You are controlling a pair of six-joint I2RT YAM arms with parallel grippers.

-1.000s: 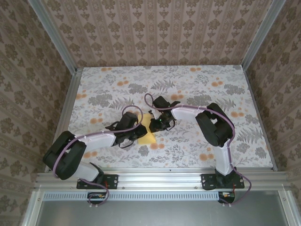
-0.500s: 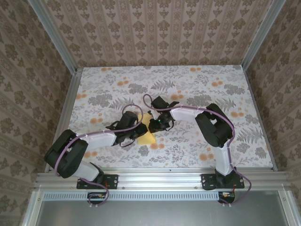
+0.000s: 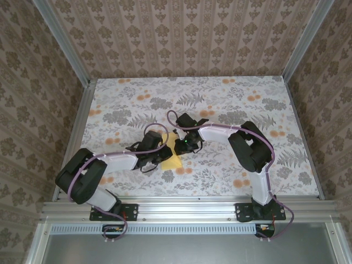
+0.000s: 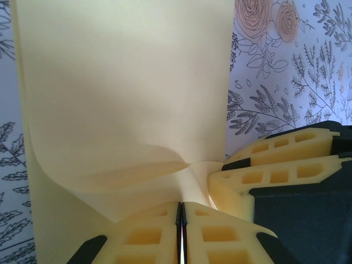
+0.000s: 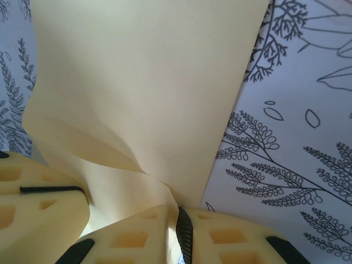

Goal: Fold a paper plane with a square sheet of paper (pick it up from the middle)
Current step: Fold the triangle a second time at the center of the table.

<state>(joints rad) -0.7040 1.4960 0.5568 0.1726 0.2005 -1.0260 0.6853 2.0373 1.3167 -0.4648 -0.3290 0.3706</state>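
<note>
Near the middle of the floral-printed bench [image 3: 231, 104], the two arms meet nose to nose over the yellow sheet of paper [image 4: 126, 82]. In the top view a pale strip of the sheet shows between and just below the two wrists. The left gripper [image 4: 181, 208] is pressed shut on the middle of the sheet. Its two pale-yellow fingers [image 4: 143, 236] meet with just a thin dark seam between them, and the paper puckers into a small crease where it enters that seam. From there the sheet rises away from the gripper in a broad, smooth panel, and its left side curls over in a soft bend. Just to the right, the other arm's fingers [image 4: 275, 176] lie closed together, their tips touching the same pinched spot. The right gripper [image 5: 179, 212] is likewise clamped on the sheet, and the paper slips down into the narrow gap between its fingers [image 5: 132, 236]. A curved flap of paper lies near the grip and the rest spreads flat above it. To the right of the sheet's straight right edge, the printed bench shows. A finger of the left gripper [image 5: 38, 203] sits at the lower left, against the paper.
</note>
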